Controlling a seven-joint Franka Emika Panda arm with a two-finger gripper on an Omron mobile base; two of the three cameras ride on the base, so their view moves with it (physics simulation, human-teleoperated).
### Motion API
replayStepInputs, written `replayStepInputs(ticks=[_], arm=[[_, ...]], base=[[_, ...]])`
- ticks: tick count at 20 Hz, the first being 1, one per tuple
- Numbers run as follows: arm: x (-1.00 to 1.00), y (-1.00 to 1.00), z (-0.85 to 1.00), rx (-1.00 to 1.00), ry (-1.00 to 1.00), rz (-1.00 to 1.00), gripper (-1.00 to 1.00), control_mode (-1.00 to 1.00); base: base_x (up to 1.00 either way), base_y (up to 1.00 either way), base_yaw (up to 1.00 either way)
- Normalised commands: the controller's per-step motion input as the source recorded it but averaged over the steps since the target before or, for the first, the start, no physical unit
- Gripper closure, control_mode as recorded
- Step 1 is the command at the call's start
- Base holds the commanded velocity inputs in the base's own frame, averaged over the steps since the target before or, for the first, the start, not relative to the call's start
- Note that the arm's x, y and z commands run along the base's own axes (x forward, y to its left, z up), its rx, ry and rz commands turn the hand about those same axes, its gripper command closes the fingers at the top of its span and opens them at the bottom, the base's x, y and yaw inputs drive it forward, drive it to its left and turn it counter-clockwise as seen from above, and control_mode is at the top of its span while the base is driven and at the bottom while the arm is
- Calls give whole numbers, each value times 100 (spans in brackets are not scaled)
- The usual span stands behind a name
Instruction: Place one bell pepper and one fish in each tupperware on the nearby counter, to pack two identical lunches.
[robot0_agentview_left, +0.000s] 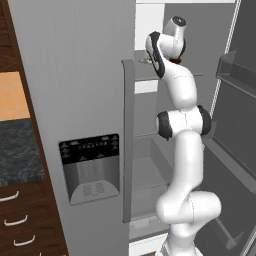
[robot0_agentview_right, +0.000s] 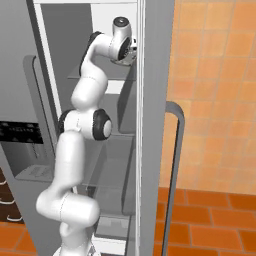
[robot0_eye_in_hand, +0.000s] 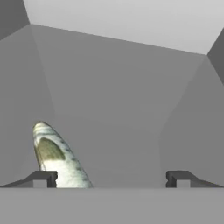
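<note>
gripper (robot0_eye_in_hand: 111, 179): my jaws are standing wide apart, gripping nothing | fish (robot0_eye_in_hand: 57, 157): lying on the fridge shelf (robot0_eye_in_hand: 122, 144) at 8 o'clock, beside my left fingertip (robot0_eye_in_hand: 43, 178)

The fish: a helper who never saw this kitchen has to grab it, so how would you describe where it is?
Look inside the open grey fridge, on the upper shelf where the arm reaches. The fish lies on the shelf floor just inside the open gripper's one fingertip: a tapered, silvery body with a greenish-brown patch, against plain grey walls.

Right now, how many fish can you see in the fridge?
1. A fish lies on the grey fridge shelf, by one fingertip of the open gripper. Others may be hidden.
</note>
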Motion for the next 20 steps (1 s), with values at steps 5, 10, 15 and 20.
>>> replayStepInputs(ticks=[5,10,15,20], arm=[[26,8,-20,-3,9,18,-100,-100],[-24,28,-7,-2,30,13,-100,-100],[1,2,-18,0,31,11,-100,-100],[-1,12,-45,-2,40,5,100,-100]], base=[[0,0,0],[0,0,0],[0,0,0],[0,0,0]])
